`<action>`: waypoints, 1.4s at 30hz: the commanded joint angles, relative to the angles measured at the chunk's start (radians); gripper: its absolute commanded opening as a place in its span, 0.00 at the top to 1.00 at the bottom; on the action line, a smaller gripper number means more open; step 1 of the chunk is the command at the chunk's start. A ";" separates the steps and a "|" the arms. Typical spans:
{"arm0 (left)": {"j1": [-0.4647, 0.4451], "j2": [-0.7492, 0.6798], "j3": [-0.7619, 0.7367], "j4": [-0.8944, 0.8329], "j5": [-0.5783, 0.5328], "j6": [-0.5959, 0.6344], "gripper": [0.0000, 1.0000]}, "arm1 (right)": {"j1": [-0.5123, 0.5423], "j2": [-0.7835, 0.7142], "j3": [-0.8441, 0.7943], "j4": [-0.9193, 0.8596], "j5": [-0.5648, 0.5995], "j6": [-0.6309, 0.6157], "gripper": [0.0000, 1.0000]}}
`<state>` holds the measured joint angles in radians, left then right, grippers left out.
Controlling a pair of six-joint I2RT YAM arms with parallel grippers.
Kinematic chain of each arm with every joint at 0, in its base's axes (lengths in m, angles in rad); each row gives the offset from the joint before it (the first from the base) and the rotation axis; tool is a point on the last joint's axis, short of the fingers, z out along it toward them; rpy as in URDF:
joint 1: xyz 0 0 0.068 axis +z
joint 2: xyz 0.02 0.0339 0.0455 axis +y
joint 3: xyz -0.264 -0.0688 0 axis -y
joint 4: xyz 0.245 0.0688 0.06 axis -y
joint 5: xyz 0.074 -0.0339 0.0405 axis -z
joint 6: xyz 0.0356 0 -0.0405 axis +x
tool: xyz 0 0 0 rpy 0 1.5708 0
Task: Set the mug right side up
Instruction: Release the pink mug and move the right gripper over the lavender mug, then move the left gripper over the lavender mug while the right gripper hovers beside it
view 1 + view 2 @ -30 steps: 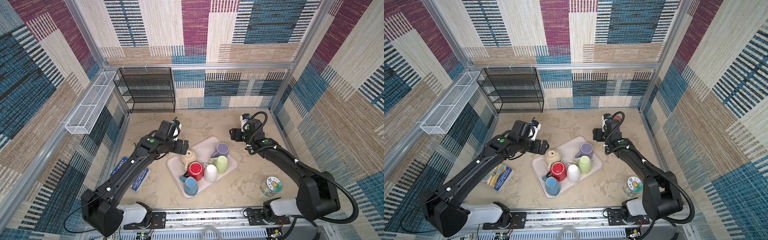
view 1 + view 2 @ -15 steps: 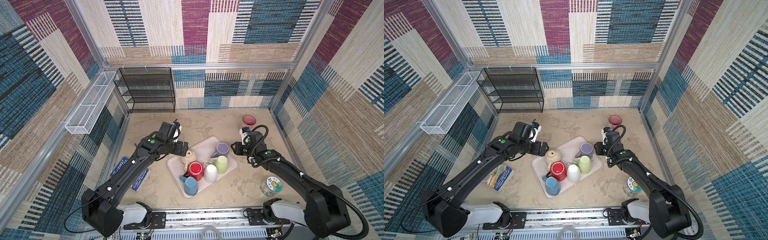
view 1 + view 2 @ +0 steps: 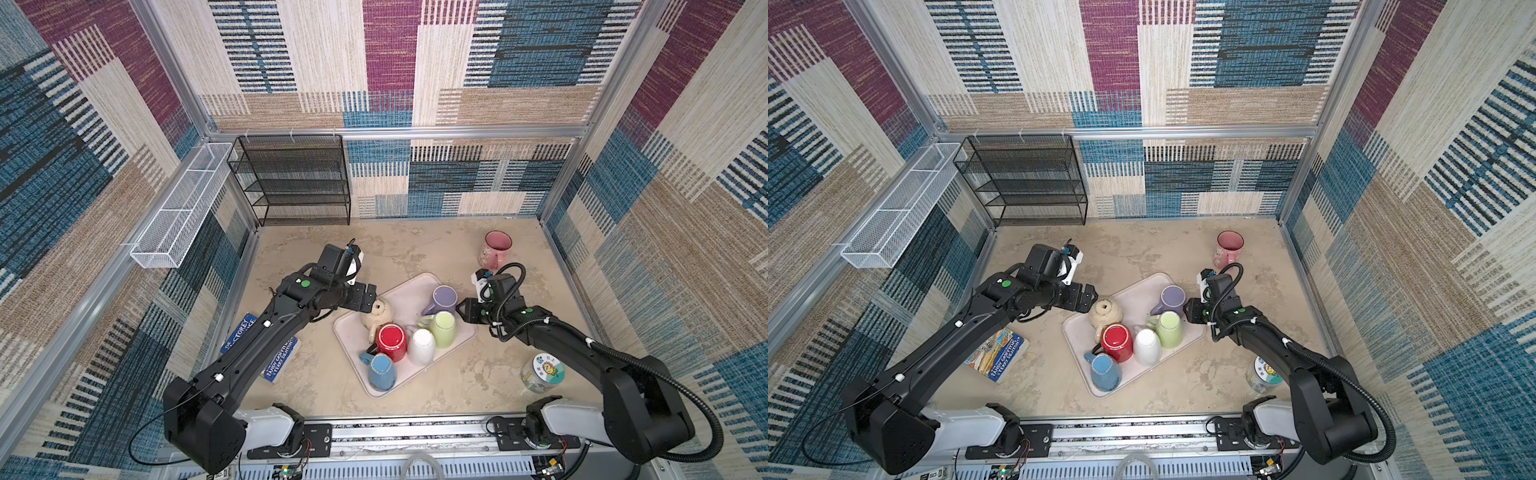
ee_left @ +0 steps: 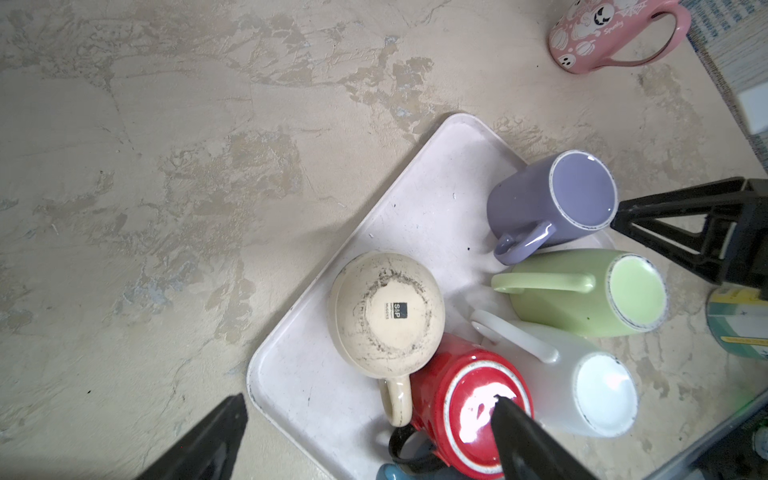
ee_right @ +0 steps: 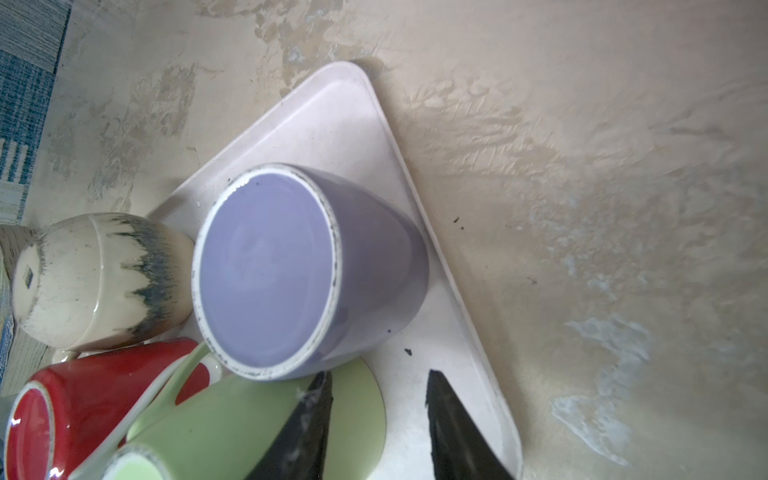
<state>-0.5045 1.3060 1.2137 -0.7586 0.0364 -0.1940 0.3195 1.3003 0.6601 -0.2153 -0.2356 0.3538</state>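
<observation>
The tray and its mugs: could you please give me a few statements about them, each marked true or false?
1. The pink mug stands right side up on the table, off the tray. True.
2. The purple mug is right side up. False: it sits bottom up on the tray.
3. The left gripper is shut on the cream mug. False: its jaws are open and hold nothing.
4. A book lies on the table, off the tray. True.
5. The right gripper holds the green mug. False: its fingers are apart with nothing between them.
</observation>
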 commanded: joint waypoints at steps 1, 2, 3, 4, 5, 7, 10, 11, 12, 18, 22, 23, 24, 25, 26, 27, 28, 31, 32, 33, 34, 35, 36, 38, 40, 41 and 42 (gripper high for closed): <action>0.001 -0.004 -0.003 0.009 0.010 0.028 0.04 | 0.002 0.033 0.023 0.063 -0.020 0.006 0.59; 0.001 -0.002 -0.003 0.009 0.010 0.028 0.04 | 0.002 0.043 0.029 0.066 -0.019 0.004 0.59; 0.001 -0.002 -0.002 0.009 0.010 0.030 0.04 | 0.002 0.057 0.038 0.072 -0.020 0.002 0.59; 0.001 -0.001 -0.003 0.009 0.010 0.030 0.04 | 0.002 0.070 0.047 0.077 -0.021 0.000 0.59; 0.001 0.000 -0.002 0.009 0.010 0.031 0.04 | 0.001 0.082 0.058 0.081 -0.022 -0.001 0.59; 0.001 0.002 -0.003 0.010 0.008 0.033 0.05 | 0.002 0.106 0.075 0.091 -0.029 -0.004 0.60; 0.001 0.005 -0.002 0.009 0.008 0.036 0.07 | 0.003 0.140 0.102 0.101 -0.046 -0.008 0.60; 0.001 0.007 -0.003 0.009 0.008 0.038 0.07 | 0.004 0.148 0.108 0.107 -0.051 -0.010 0.61; 0.001 0.011 -0.002 0.009 0.008 0.040 0.08 | 0.005 0.159 0.113 0.110 -0.056 -0.013 0.61; 0.001 0.035 0.015 0.003 0.030 0.047 0.12 | 0.012 0.205 0.135 0.135 -0.077 -0.020 0.62; -0.002 0.060 0.041 0.001 0.058 0.042 0.17 | 0.021 0.222 0.133 0.165 -0.092 -0.011 0.62; -0.005 0.067 0.051 0.000 0.061 0.041 0.19 | 0.023 0.225 0.132 0.174 -0.094 -0.009 0.62; -0.008 0.075 0.061 -0.003 0.061 0.043 0.23 | 0.023 0.224 0.130 0.180 -0.097 -0.008 0.62; -0.013 0.084 0.070 -0.006 0.060 0.043 0.27 | 0.023 0.225 0.128 0.187 -0.099 -0.008 0.62; -0.020 0.094 0.078 -0.008 0.060 0.046 0.28 | 0.024 0.224 0.124 0.195 -0.103 -0.007 0.62; -0.027 0.105 0.086 -0.007 0.060 0.047 0.29 | 0.024 0.223 0.122 0.201 -0.107 -0.003 0.62; -0.034 0.117 0.092 -0.011 0.058 0.046 0.29 | 0.025 0.220 0.118 0.208 -0.110 -0.002 0.62; -0.063 0.154 0.120 -0.030 0.031 0.039 0.30 | 0.024 0.201 0.104 0.222 -0.108 0.002 0.62; -0.075 0.166 0.126 -0.034 0.019 0.036 0.30 | 0.024 0.191 0.098 0.222 -0.101 0.002 0.62; -0.088 0.177 0.133 -0.036 0.003 0.034 0.30 | 0.024 0.182 0.095 0.222 -0.091 0.002 0.62; -0.102 0.188 0.141 -0.039 -0.011 0.033 0.30 | 0.024 0.173 0.093 0.220 -0.080 0.004 0.60; -0.119 0.202 0.153 -0.044 -0.030 0.031 0.30 | 0.025 0.162 0.091 0.220 -0.066 0.010 0.57; -0.137 0.217 0.167 -0.049 -0.047 0.029 0.30 | 0.025 0.150 0.086 0.221 -0.061 0.020 0.54; -0.165 0.257 0.199 -0.057 -0.075 0.023 0.30 | 0.025 0.121 0.066 0.240 -0.067 0.036 0.50; -0.184 0.298 0.233 -0.066 -0.083 0.011 0.30 | 0.025 0.086 0.049 0.249 -0.057 0.047 0.46; -0.191 0.318 0.251 -0.067 -0.079 0.005 0.31 | 0.024 0.066 0.042 0.245 -0.035 0.050 0.43; -0.197 0.341 0.269 -0.067 -0.075 -0.001 0.31 | 0.024 0.048 0.037 0.240 -0.013 0.053 0.41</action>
<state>-0.6918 1.6123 1.4479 -0.7979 -0.0063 -0.1745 0.3428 1.3838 0.7074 -0.0193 -0.3008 0.3809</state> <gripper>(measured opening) 0.696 0.577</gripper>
